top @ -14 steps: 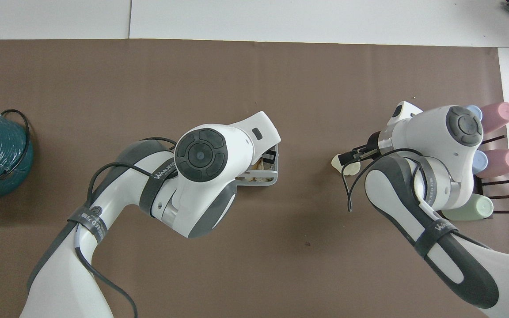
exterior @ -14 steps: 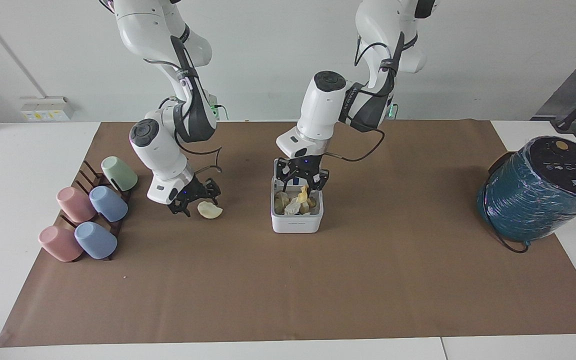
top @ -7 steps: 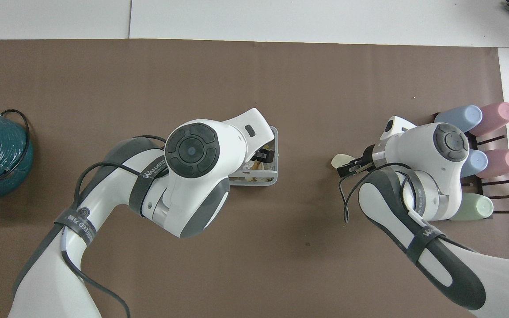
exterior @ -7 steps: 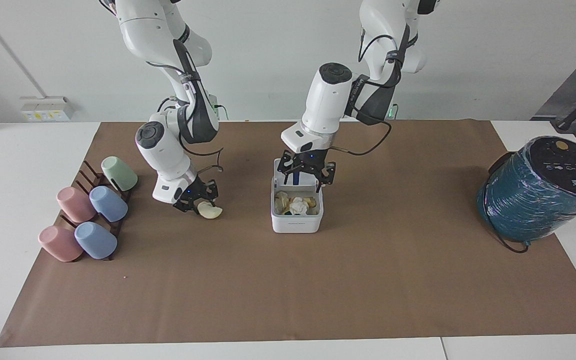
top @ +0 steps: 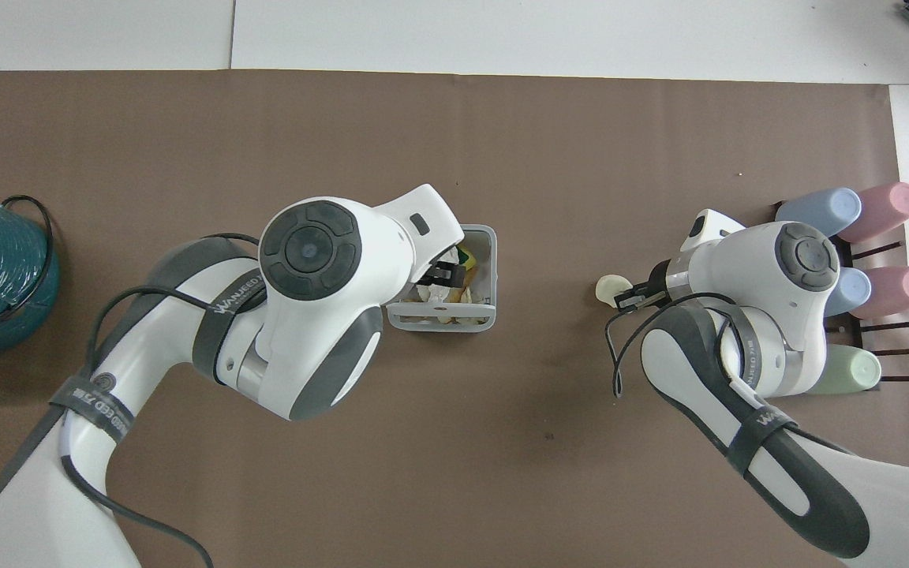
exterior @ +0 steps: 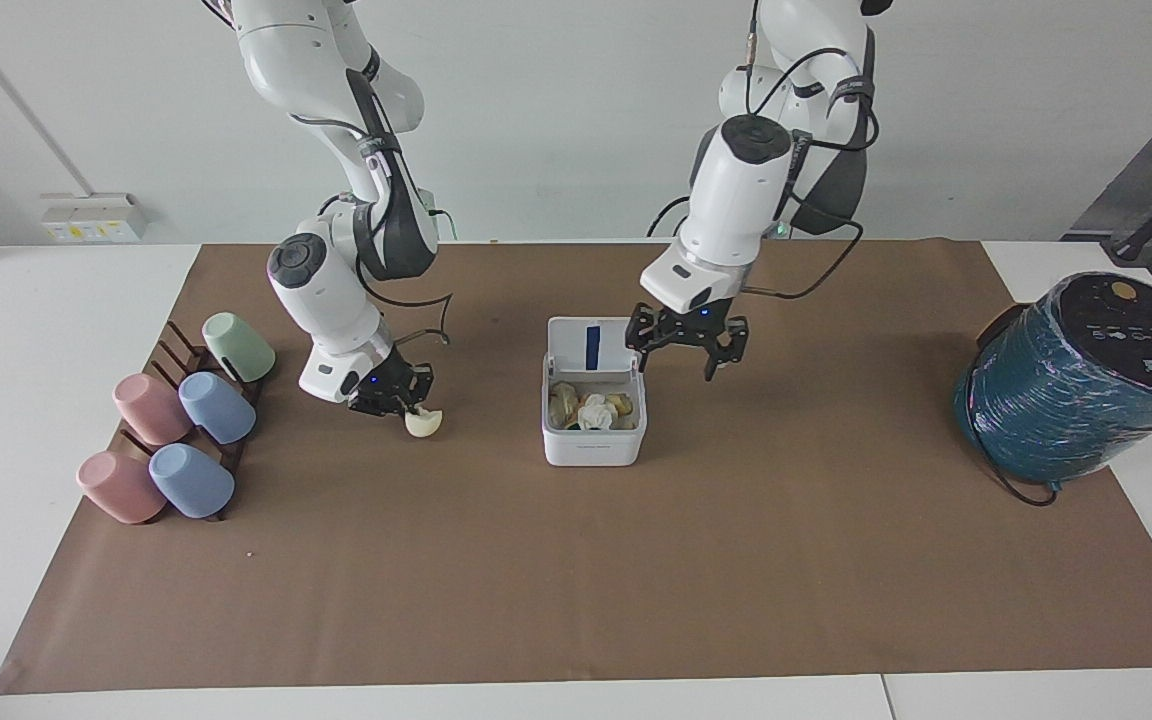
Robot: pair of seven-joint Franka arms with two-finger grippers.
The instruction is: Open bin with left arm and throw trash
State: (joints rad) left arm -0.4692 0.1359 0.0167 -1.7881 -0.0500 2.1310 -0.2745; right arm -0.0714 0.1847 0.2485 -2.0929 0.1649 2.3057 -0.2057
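The white bin stands mid-table with its lid tipped up, showing the blue strip. Inside it lie a crumpled white tissue and pale yellow scraps. My left gripper hangs open and holds nothing, just beside the lid toward the left arm's end. In the overhead view the left arm covers part of the bin. Another piece of trash, a pale yellow peel, sits on the brown mat toward the right arm's end, and my right gripper is shut on its edge. The overhead view shows that peel at the right gripper's tips.
A dark rack with several pastel cups stands at the right arm's end of the table, close to the right arm. A big teal wrapped cylinder with a black top sits at the left arm's end. A brown mat covers the table.
My left gripper let a yellow scrap fall into the bin, then rose and swung away toward the left arm's end. My right gripper closed on the peel.
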